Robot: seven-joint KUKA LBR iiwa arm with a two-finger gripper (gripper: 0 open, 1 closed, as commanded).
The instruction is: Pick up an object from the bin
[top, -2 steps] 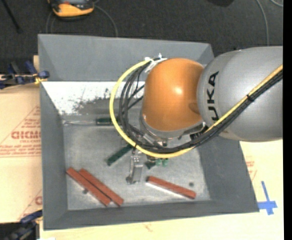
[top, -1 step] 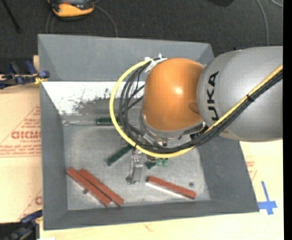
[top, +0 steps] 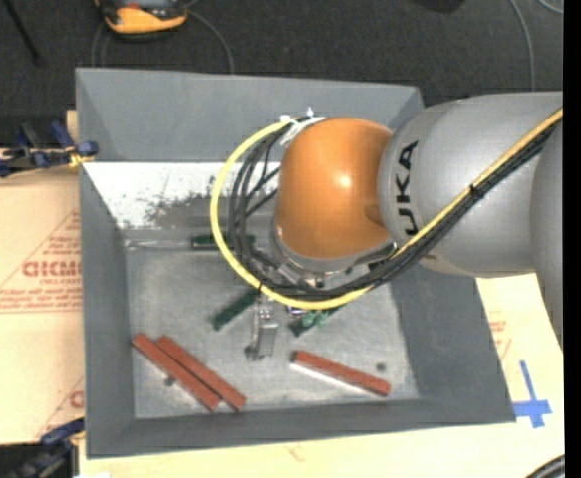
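the gripper (top: 261, 339) hangs low over the floor of the bin (top: 106, 307), near the middle and a little toward the front. we cannot tell whether it is spread or pressed together, and we see nothing held in it. its tip looks to be at or close to the bare grey floor.

the nearest thing is a dark green stick (top: 232, 310), just to the left of the gripper and a little behind it. its long axis runs from lower left to upper right, with the upper end pointing in under the wrist. whether it touches the gripper we cannot tell.

to the right and in front lies a red bar (top: 340, 374), flat on the floor, its long axis falling gently from upper left to lower right; its left end is near the gripper but apart from it.

at the front left two brown bars (top: 188, 371) lie side by side, touching, slanting more steeply from upper left to lower right.

above the gripper sits the orange cover (top: 330, 187), ringed by cables (top: 218, 202).
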